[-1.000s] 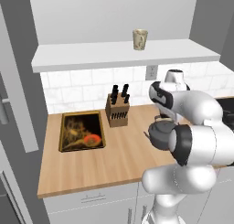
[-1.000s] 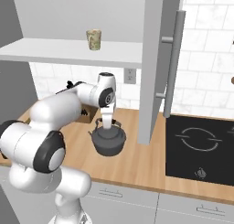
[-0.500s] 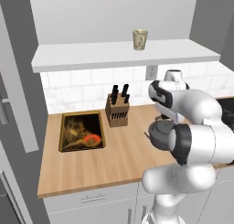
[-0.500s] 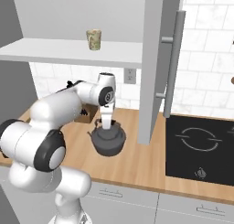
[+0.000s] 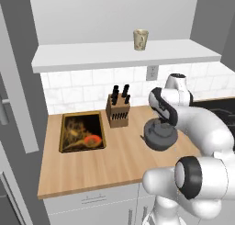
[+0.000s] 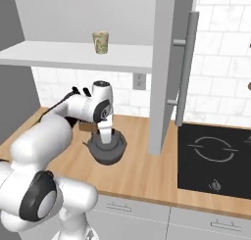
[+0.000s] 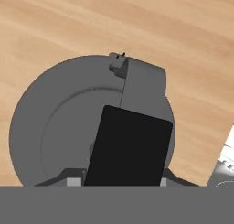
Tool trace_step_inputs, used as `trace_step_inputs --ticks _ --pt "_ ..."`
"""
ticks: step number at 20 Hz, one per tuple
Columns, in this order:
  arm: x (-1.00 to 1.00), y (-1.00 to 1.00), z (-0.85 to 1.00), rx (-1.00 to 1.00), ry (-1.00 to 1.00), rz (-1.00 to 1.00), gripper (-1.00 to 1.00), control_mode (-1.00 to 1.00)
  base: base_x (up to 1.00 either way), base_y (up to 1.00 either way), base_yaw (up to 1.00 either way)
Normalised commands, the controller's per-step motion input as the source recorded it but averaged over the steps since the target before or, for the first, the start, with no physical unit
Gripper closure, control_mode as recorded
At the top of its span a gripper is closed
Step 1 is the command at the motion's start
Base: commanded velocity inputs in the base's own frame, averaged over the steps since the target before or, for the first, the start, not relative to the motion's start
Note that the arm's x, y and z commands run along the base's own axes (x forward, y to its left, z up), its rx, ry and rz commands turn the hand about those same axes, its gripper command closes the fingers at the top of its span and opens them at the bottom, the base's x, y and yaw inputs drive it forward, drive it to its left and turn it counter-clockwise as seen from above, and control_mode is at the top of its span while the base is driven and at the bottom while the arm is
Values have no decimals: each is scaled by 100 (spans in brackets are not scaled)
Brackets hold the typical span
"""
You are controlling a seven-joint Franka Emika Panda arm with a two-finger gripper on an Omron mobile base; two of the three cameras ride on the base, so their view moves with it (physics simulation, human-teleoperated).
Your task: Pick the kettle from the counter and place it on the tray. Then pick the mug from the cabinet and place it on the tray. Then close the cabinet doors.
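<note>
1. The gripper [image 6: 106, 137] points straight down onto the kettle [image 6: 106, 148], right over its arched handle; in the hand view the handle's black middle [image 7: 129, 147] sits dead centre just above the bottom edge.
2. Jaws look drawn in on either side of that handle, and they grip it.
3. In the left base view the kettle [image 5: 160, 134] looks tilted below the gripper, seen against the wood of the counter [image 5: 114, 162], with the white arm bending over it from the right.
4. The hand view looks down on the round grey lid and body of the kettle [image 7: 59, 127] with pale wood grain all around; whether the kettle's base touches the wood or has left it, I can't tell.
5. Just behind and to the left of the kettle is the knife block [image 5: 118, 110], dark handles sticking up, standing against the tiled wall.
6. Further left lies the tray [image 5: 82, 132], flat on the worktop, wooden rim, dark inside with an orange-red patch, well apart from the kettle.
7. Up above, the mug [image 5: 140, 39] stands upright on the cabinet's white base [image 5: 124, 56].
8. One cabinet door [image 6: 169, 67] stands swung out, its bar handle [image 6: 185, 67] vertical, to the right of the kettle in the right base view.
9. Beyond it, the black cooktop [image 6: 215, 158] is set into the counter.
</note>
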Motion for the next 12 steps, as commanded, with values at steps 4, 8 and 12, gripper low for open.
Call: trace_step_inputs --ticks 4,8,12 --pt "-22 84 38 0 -17 1 100 -100 0 0 0" --pt "-2 98 37 0 -3 0 100 -100 0 0 0" --pt "0 100 23 0 -1 0 100 -100 0 0 0"
